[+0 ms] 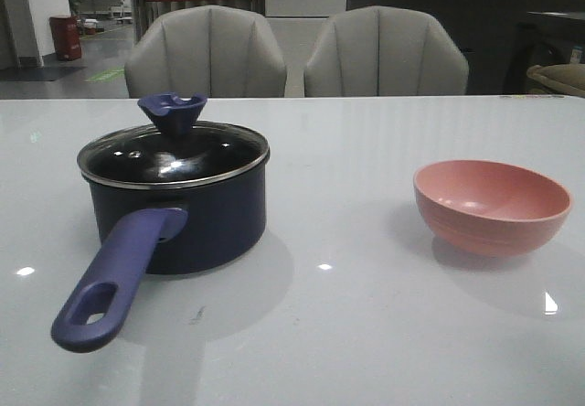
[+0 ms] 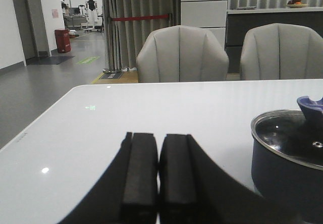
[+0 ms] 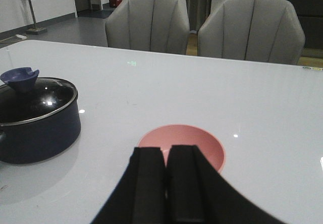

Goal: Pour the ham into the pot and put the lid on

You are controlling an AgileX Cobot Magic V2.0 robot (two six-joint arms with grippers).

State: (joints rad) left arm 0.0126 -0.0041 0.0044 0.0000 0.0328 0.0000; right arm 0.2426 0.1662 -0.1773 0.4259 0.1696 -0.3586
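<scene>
One pot (image 1: 178,209), one lid (image 1: 174,154), one bowl (image 1: 492,207).

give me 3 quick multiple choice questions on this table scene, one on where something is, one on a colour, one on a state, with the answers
1. In the front view, where is the bowl relative to the pot?
A. to its right, apart from it
B. stacked on top of it
C. to its left, touching it

2. What colour is the bowl?
A. green
B. pink
C. white

3. What state is the pot in?
A. open, lid lying on the table
B. tipped on its side
C. upright with the lid on it

Answers:
1 A: the bowl sits right of the pot with bare table between them.
2 B: its wall and inside are pink.
3 C: the glass lid rests on the pot's rim, knob up.
</scene>
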